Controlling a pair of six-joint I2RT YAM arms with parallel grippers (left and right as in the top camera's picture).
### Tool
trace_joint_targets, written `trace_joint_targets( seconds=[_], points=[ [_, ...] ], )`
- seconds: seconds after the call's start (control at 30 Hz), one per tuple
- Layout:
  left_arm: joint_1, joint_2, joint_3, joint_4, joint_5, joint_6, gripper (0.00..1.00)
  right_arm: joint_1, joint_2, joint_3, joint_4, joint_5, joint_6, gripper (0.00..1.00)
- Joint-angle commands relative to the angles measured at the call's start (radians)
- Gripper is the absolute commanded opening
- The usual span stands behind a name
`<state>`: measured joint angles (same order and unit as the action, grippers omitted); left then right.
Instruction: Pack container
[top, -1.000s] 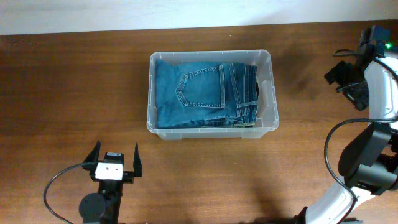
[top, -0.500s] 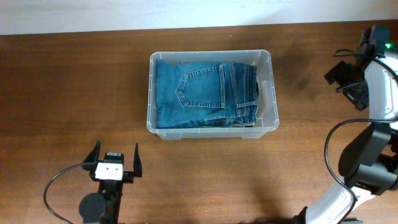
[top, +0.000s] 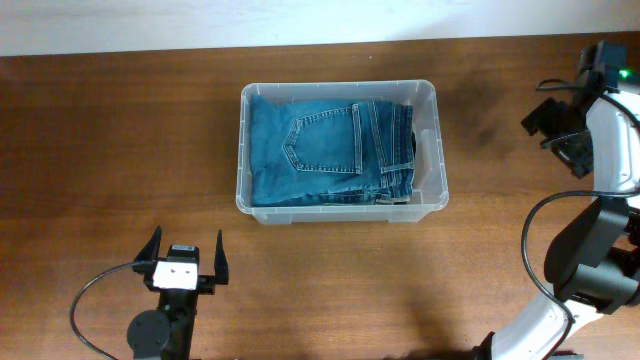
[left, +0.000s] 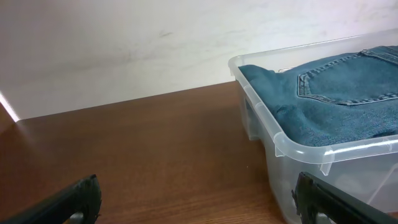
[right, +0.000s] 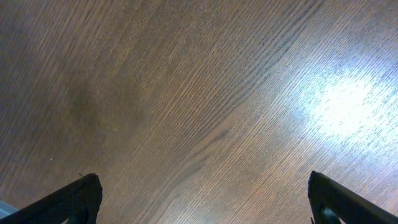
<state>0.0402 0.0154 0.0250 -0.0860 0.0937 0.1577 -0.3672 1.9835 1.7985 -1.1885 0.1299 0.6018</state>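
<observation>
Overhead view: the container (top: 431, 150), a clear plastic bin, stands on the brown wooden surface (top: 120, 140) just above the centre of the frame, its long side running left to right. Folded blue jeans (top: 310, 150) lie inside it, back pocket up, filling the left and middle. A narrow strip of bare base shows along the right wall. I see my left claw (top: 187, 245) at the lower left of the frame, well apart from the container, both fingers spread wide with nothing between them.

Left wrist view: the container's near corner and rim occupy the right of the frame, with denim reaching about to the rim.

Right wrist view: my right claw (right: 202, 202) hangs over bare wood, fingers at the lower corners, fully spread and empty. Overhead, that arm sits at the far right edge, well apart from the container.
</observation>
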Motion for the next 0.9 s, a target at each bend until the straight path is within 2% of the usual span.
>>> trace_joint_targets(
  seconds=[0.0, 0.23, 0.37, 0.53, 0.73, 0.87],
  points=[
    [0.005, -0.01, -0.01, 0.003, -0.004, 0.013, 0.99, 0.0, 0.006, 0.0, 0.0, 0.013, 0.009, 0.98],
    [0.005, -0.01, -0.01, 0.003, -0.004, 0.013, 0.99, 0.043, -0.071, -0.001, 0.013, 0.043, 0.006, 0.98],
    [0.005, -0.008, -0.01, 0.003, -0.004, 0.013, 0.99, 0.109, -0.187, -0.044, 0.097, 0.044, 0.005, 0.98],
    [0.005, -0.008, -0.01, 0.003, -0.004, 0.013, 0.99, 0.246, -0.389, -0.226, 0.347, 0.109, -0.003, 0.98],
    [0.005, -0.008, -0.01, 0.003, -0.004, 0.013, 0.99, 0.426, -0.658, -0.532, 0.712, 0.116, -0.253, 0.98],
    [0.005, -0.008, -0.01, 0.003, -0.004, 0.013, 0.99, 0.478, -0.861, -0.742, 0.875, 0.119, -0.321, 0.98]
  ],
)
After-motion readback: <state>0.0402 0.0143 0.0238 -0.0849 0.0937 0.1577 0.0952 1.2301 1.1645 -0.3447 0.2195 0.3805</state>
